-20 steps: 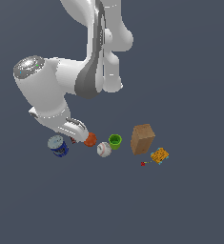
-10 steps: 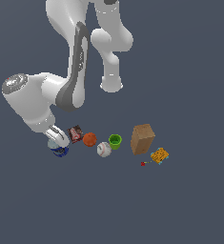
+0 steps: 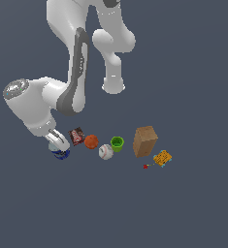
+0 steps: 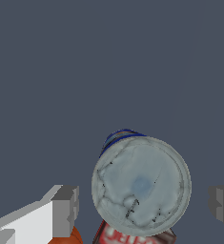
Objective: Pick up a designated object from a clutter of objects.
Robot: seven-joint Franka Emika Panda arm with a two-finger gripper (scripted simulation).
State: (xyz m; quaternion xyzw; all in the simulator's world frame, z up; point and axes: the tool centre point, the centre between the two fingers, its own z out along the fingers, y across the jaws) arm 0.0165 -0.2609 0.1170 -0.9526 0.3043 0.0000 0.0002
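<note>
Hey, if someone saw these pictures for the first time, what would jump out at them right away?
First, the big white arm bending down at the exterior view's left, its gripper right over the blue can. In the wrist view the can's silver-grey top sits between the open fingers. Next, the row of clutter trailing rightward: dark red packet, orange ball, baseball, green cup and brown box.

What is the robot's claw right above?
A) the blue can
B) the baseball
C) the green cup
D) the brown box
A: in the wrist view the can and its silver top sit between the two open fingers of the gripper, and in the exterior view the gripper is over the can, far from the cup, box and baseball.
</note>
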